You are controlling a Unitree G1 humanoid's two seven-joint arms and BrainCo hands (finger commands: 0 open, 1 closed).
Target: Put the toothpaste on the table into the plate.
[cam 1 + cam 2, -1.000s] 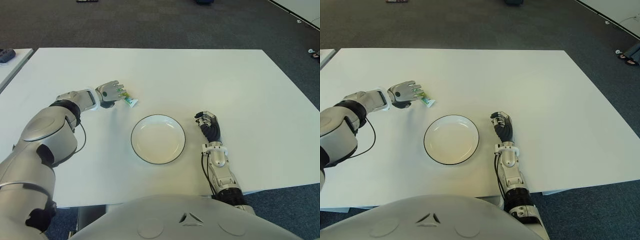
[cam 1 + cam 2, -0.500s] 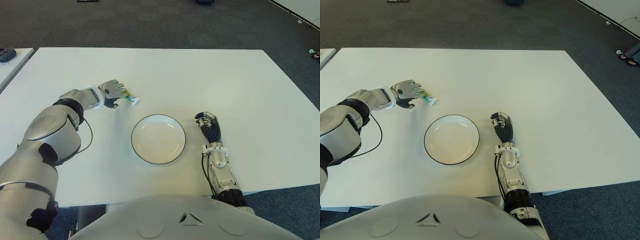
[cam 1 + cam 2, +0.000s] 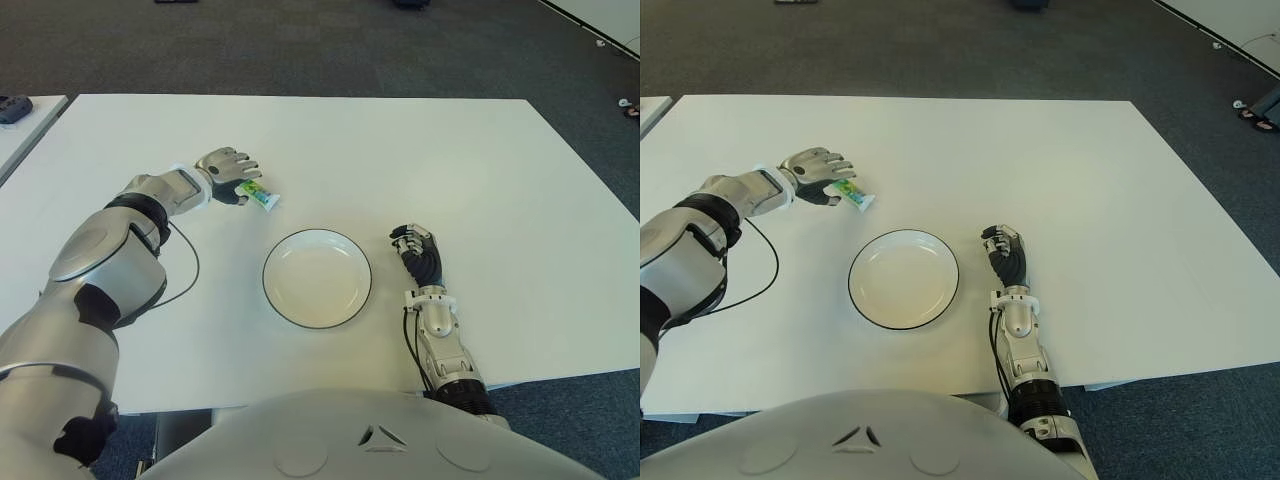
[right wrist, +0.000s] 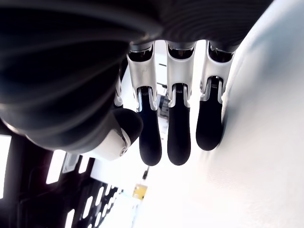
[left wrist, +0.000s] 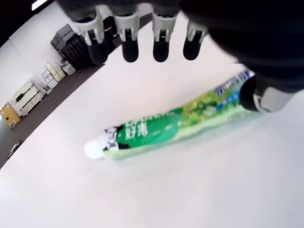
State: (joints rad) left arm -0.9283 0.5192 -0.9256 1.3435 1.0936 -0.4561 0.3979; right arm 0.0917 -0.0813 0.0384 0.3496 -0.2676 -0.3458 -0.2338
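Note:
A green and white toothpaste tube [image 3: 258, 195] lies flat on the white table [image 3: 420, 150], just beyond and left of the plate. The white plate [image 3: 316, 280] with a dark rim has nothing in it and sits at the table's middle front. My left hand [image 3: 236, 176] hovers over the tube's cap end. In the left wrist view its fingers [image 5: 129, 45] are spread above the tube [image 5: 161, 128] and the thumb is beside the tail, with nothing grasped. My right hand [image 3: 418, 250] shows to the right of the plate, fingers relaxed and holding nothing.
The table's front edge runs just behind my right forearm. A second table [image 3: 25, 125] at the far left carries a dark object [image 3: 12, 108]. Grey carpet surrounds the table.
My left hand has risen, turned its palm more sideways and moved slightly farther out. The tube, the plate and the right hand have stayed put.

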